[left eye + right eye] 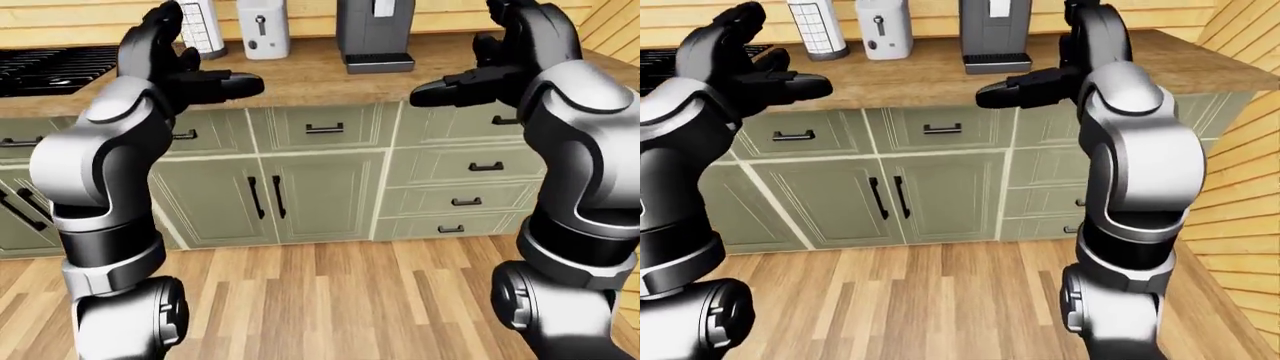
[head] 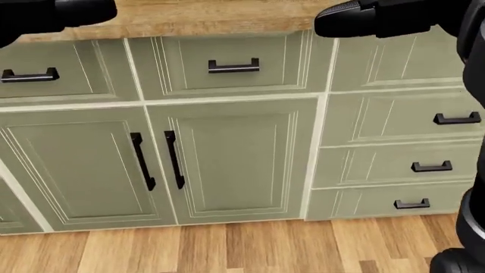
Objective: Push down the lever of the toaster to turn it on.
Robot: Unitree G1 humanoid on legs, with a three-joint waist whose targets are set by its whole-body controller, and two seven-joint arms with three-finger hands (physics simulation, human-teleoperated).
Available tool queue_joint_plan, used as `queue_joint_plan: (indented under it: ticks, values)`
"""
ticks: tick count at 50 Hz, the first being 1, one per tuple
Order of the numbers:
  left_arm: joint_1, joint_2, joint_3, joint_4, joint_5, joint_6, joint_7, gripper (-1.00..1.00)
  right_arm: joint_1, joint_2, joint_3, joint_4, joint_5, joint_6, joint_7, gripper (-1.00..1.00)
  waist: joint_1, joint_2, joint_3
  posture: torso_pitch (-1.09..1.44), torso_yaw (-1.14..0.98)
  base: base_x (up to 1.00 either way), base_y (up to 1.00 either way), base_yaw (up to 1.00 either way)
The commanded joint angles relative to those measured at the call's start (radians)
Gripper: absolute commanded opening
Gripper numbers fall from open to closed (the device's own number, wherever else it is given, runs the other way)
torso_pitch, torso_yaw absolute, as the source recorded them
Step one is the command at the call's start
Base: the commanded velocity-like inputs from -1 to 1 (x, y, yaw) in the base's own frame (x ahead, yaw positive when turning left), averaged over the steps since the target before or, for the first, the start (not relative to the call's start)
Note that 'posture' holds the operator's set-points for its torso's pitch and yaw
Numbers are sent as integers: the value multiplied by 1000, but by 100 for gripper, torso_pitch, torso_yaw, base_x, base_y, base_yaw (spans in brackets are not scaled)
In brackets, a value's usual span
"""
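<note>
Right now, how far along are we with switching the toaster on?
Done: nothing on the toaster itself; its lever sits high in its slot, unpressed. In hand: the left hand and right hand are raised, fingers open, short of the counter. Left: step closer, reach the toaster and push the lever down.

White toaster (image 1: 262,28) beyond black left robot hand (image 1: 170,64); light wood-grain counter (image 1: 330,75); sage-green cabinets (image 2: 227,159) with black handles below; grey coffee machine (image 1: 373,34) beside black right robot hand (image 1: 510,52).

White toaster (image 1: 263,28) stands upright on the counter, its dark lever (image 1: 261,25) raised
</note>
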Motion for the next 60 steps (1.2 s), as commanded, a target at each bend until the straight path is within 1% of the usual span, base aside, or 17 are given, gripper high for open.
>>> queue_joint_plan:
  ticks: [1, 11, 15, 16, 18, 23, 27, 29, 31, 38, 42, 43, 45, 50, 53, 55, 60]
  values:
    - [-35, 13, 12, -19, 2, -13, 9, 100, -31, -5, -2, -10, -2, -27, 3, 100, -3, 12, -21, 0, 0, 0, 21, 0]
    - [-52, 21, 11, -20, -1, -4, 10, 100, -44, 3, -1, 8, -8, -35, 10, 100, -4, -44, -22, 0, 0, 0, 21, 0]
    - [-53, 19, 9, -18, -8, -3, 13, 100, -44, -2, -1, 13, -8, -39, 19, 100, 5, -116, -29, 0, 0, 1, 22, 0]
    - [-53, 19, 8, -15, -8, -5, 12, 100, -44, -1, 0, 14, -8, -40, 19, 100, -2, -74, -20, 0, 0, 3, 23, 0]
    - [-52, 19, 7, -17, -8, -4, 13, 100, -48, 0, 2, 17, -9, -40, 20, 100, 6, -100, -27, 0, 0, 3, 24, 0]
    - [-61, 18, 7, -7, -11, -5, 13, 100, -55, -3, 4, 23, -13, -40, 25, 100, 8, -71, -19, 0, 0, 3, 23, 0]
    - [-61, 17, 6, -13, -13, 2, 16, 100, -51, -2, 4, 20, -16, -40, 29, 100, -2, -3, -14, 0, 0, 4, 23, 0]
    - [-58, 19, 8, -16, -14, 2, 15, 100, -52, -3, 3, 19, -17, -39, 30, 100, -15, 47, -38, 0, 0, 3, 23, 0]
    - [-56, 19, 8, -18, -15, 2, 16, 100, -46, 1, 3, 15, -18, -41, 31, 100, -9, 30, -15, 0, 0, 4, 25, 0]
    - [-22, 11, 7, -42, -15, -2, 14, 100, -50, 1, 3, 19, -22, -41, 35, 100, -5, -44, -6, 0, 0, 7, 24, 0]
    - [-22, 11, 8, -48, -14, 5, 14, 100, -63, -3, 4, 26, -24, -38, 38, 100, 4, -117, -13, 0, 0, 9, 24, 0]
    - [-23, 12, 8, -44, -14, 3, 12, 100, -64, -3, 4, 26, -24, -38, 38, 100, -3, -85, -15, 0, 0, 9, 24, 0]
    - [-31, 13, 7, -39, -13, 3, 12, 100, -62, -3, 3, 28, -25, -42, 40, 100, 6, -103, -23, 0, 0, 10, 24, 0]
    - [-31, 11, 8, -46, -14, 8, 14, 100, -46, 2, 0, 17, -24, -46, 38, 100, 5, -64, -11, 0, 0, 12, 24, 0]
    - [-30, 11, 7, -47, -14, 9, 14, 100, -48, -3, -1, 15, -24, -41, 40, 100, -5, -5, -10, 0, 0, 12, 24, 0]
    - [-34, 13, 7, -43, -13, 9, 12, 100, -52, -8, -2, 17, -24, -40, 43, 100, -18, 45, -35, 0, 0, 12, 23, 0]
    - [-31, 15, 10, -43, -14, 9, 11, 100, -58, -4, 3, 33, -25, -51, 42, 100, -5, -2, -9, 0, 0, 17, 24, 0]
